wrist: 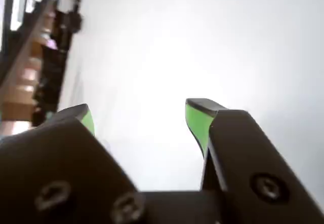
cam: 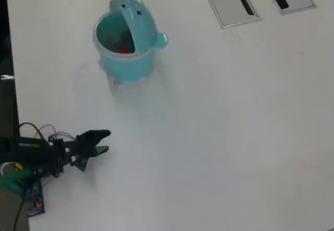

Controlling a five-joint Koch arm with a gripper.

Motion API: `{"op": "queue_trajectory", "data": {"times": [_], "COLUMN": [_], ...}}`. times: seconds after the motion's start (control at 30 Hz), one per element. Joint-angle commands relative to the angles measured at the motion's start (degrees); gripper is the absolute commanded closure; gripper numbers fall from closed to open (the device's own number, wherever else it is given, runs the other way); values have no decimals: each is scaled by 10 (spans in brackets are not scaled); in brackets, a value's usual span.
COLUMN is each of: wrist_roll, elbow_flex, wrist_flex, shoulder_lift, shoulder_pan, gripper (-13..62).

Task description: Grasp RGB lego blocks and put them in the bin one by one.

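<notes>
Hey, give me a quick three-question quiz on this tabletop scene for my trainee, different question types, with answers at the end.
1. True or false: the claw is holding a block.
2. Multiple choice: in the overhead view, the bin sits (A) up and to the right of the claw, (B) directly under the claw, (C) on the grey slotted panels.
3. What colour shows inside the bin, and are any loose blocks on the white table?

Key
1. False: the wrist view shows the green pads apart with nothing between them.
2. A.
3. Something red; no loose blocks in view.
</notes>
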State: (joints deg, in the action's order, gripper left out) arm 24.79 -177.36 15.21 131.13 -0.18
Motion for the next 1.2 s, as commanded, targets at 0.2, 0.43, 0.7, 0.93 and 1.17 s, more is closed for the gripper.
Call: {"op": "queue_trajectory", "data": {"times": [0.2,0.43,0.7,0.93,1.17], "wrist_roll": [-54,-122,-115,-122,-119], "elbow_flex": [-43,-43,-43,-43,-43], "wrist_flex": [-84,-127,-152,-160,-160], "shoulder_lift": [40,40,40,38,36], "shoulder_pan": [4,2,0,4,1], "gripper": [163,161,156,157,153]}}
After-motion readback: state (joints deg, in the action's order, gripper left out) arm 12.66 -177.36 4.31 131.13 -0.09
